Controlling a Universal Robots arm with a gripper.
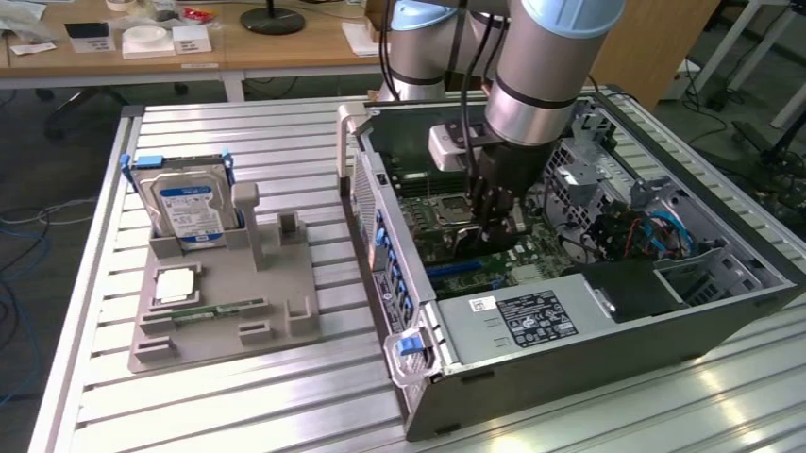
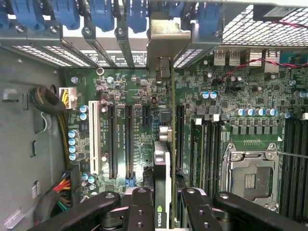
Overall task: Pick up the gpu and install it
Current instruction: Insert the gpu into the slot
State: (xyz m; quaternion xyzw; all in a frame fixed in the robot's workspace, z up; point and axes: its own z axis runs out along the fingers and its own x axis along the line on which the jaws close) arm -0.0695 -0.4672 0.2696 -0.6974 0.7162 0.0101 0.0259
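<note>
The gpu [image 2: 162, 163] stands edge-on between my fingers, with a green logo on its black cooler near them. Its silver end bracket [image 2: 163, 41] reaches up to the row of rear slot openings. My gripper [image 2: 166, 196] is shut on the card, one black finger [image 2: 140, 207] on each side. The card stands upright over the green motherboard [image 2: 125, 96], between two long black expansion slots [image 2: 129, 139]. I cannot tell whether its edge sits in a slot. In the exterior view the gripper [image 1: 494, 226] is lowered into the open computer case [image 1: 377, 203], over the board.
Blue slot latches [image 2: 101, 12] line the case's rear wall. A CPU socket [image 2: 250, 175] and a cable bundle [image 2: 53, 103] flank the card. Outside the case, a grey fixture [image 1: 226, 311] holds a hard drive [image 1: 189, 203] and a memory stick [image 1: 221, 309]. The power supply [image 1: 529, 316] lies nearer the front.
</note>
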